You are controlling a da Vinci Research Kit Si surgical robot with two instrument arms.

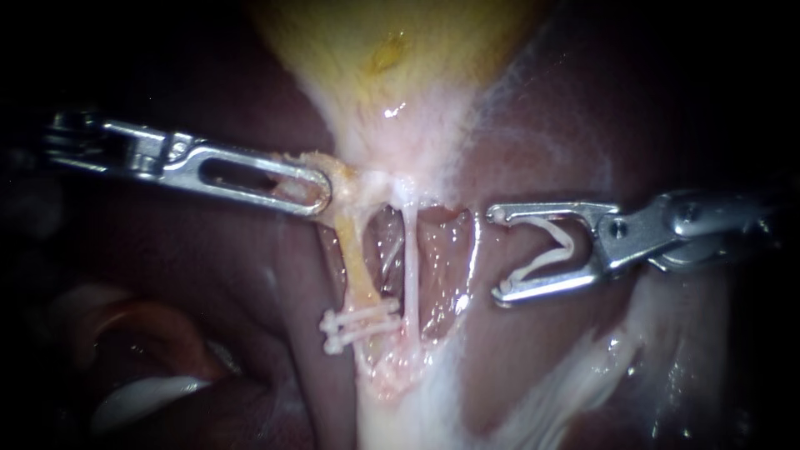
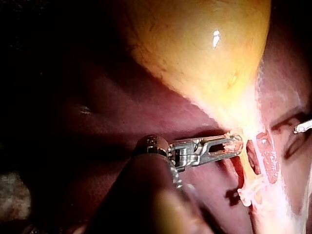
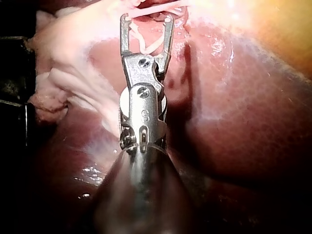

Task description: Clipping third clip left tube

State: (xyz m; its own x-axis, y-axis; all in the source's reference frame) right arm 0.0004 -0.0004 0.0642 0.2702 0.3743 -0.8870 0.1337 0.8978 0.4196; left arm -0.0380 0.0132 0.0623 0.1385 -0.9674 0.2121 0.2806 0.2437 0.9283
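The yellow gallbladder (image 1: 392, 58) narrows to a neck from which two tubes run down over the liver (image 1: 533, 142). The yellowish left tube (image 1: 354, 258) carries two white clips (image 1: 360, 325) low down. The thin white right tube (image 1: 410, 267) is bare. My left instrument (image 1: 312, 190) is shut on tissue at the neck, just above the left tube; the same grip shows in the left wrist view (image 2: 235, 145). My right instrument (image 1: 498, 254) stands right of both tubes, apart from them. Its jaws are spread wide around a white open clip (image 1: 554, 246), (image 3: 148, 44) that touches both.
Pale fatty tissue (image 1: 575, 383) lies below the right instrument. Stripped, reddish tissue (image 1: 442, 267) fills the window between the tubes. Lighter folds (image 1: 142, 392) sit in the dark lower left corner. In the left wrist view the right instrument's tip (image 2: 302, 127) shows beyond the tubes.
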